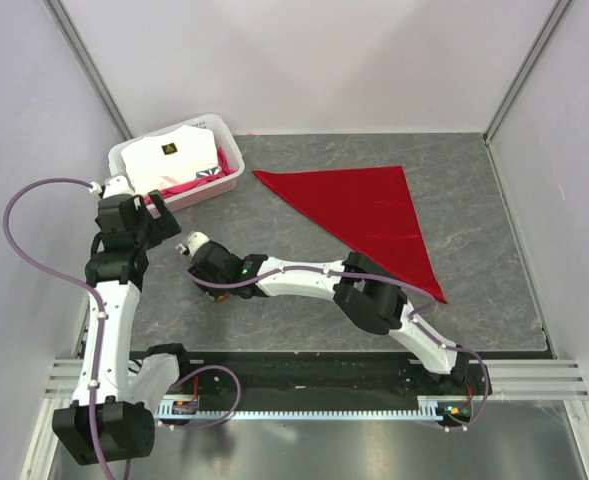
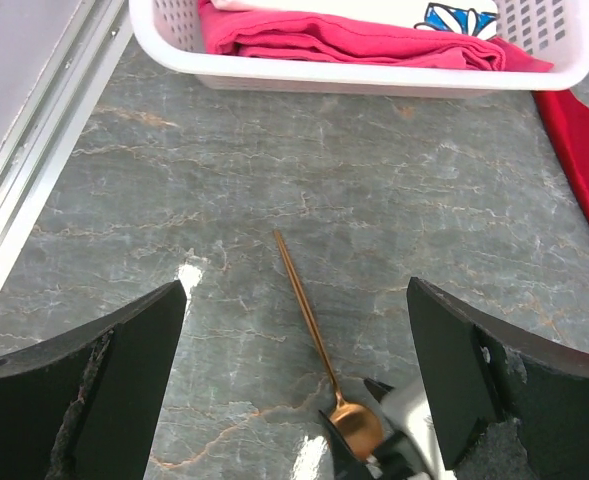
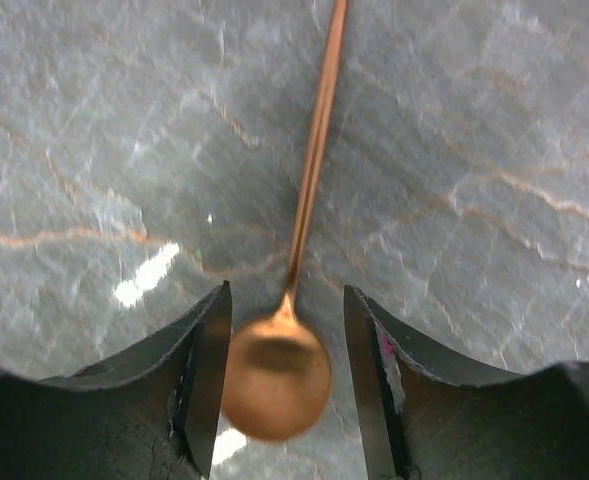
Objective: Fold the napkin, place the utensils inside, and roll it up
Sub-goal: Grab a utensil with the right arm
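Between the parted jaws of the right gripper (image 3: 285, 291): round bowl of a small copper-coloured metal spoon (image 3: 276, 375), close against one finger, sliver of gap at the other. Thin handle flat on the grey marbled tabletop (image 3: 494, 110), pointing straight out ahead of the fingertips. Left gripper (image 2: 296, 288) spread wide, gripping nothing. Well clear of both jaws, bright red cloth napkin (image 1: 369, 205), folded into a triangle.

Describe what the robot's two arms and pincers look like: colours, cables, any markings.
The left arm and right arm match: white tubular links joined by chunky black joints, with a thin purple cable looping along each. A small green light glows near the right wrist. The left pincer and right pincer each have two wedge-shaped black fingers, scuffed at the edges.
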Robot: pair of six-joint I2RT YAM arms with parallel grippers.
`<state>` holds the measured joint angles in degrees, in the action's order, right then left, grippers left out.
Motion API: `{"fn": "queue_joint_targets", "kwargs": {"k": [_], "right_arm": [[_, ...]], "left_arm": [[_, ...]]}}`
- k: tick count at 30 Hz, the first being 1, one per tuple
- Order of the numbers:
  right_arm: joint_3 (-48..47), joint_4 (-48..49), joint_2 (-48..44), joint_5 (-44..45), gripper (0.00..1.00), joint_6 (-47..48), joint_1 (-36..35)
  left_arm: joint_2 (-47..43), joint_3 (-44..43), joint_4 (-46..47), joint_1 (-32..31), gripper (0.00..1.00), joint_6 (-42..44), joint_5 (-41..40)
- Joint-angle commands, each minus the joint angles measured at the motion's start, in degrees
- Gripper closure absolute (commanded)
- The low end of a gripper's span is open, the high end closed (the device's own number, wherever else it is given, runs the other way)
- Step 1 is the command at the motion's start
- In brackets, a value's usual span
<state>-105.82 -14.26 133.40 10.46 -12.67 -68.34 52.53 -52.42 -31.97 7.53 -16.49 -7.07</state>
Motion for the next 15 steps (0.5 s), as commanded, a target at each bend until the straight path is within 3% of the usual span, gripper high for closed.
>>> {"fn": "queue_joint_targets", "kwargs": {"k": [1,15], "right_arm": [[-5.4,0.8,2.1,4.0,0.44,0.4,-0.9],[-12.5,-5.0,8.5,7.6,0.50,1.7,-1.4]], "left_arm": [[-1.1,-0.4,2.4,-0.8,0.00,-0.7,0.8],[-1.4,-0.4,2.4,-1.5,0.00,-0.6,1.0]]}}
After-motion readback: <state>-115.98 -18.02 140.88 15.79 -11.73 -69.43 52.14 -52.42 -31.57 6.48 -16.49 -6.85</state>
